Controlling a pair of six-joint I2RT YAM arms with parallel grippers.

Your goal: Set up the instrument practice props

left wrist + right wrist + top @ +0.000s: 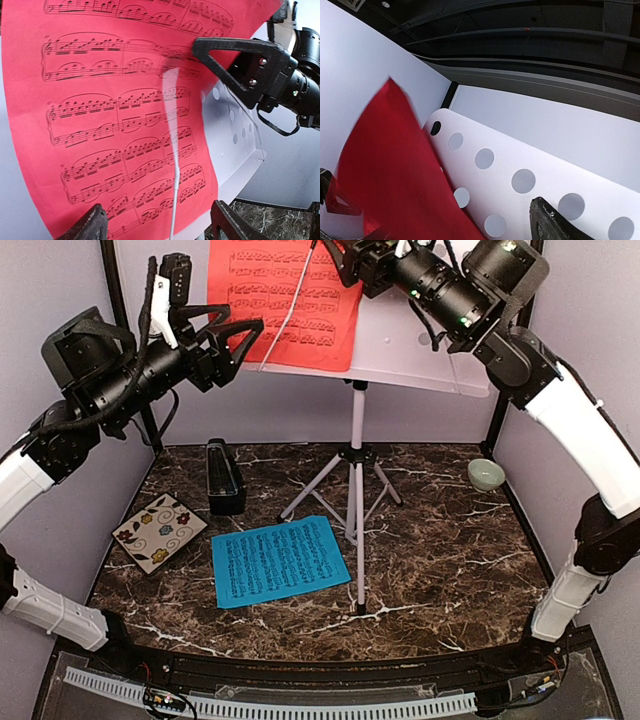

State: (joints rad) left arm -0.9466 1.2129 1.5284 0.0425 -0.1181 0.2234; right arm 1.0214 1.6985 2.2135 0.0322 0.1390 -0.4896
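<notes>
The white perforated music stand stands on tripod legs at mid table. A red sheet of printed music rests on its desk under a thin white wire retainer. My left gripper is open and empty, held up facing the sheet's lower left part; its fingers frame the sheet's bottom edge. My right gripper is at the desk's top edge, jaws apart by the red sheet and the desk. A blue sheet lies flat on the table. The black metronome stands behind it.
A square floral tile lies at the table's left edge. A small pale green bowl sits at the right rear. Grey walls close in the left, back and right. The stand's legs spread over the middle of the dark marble table.
</notes>
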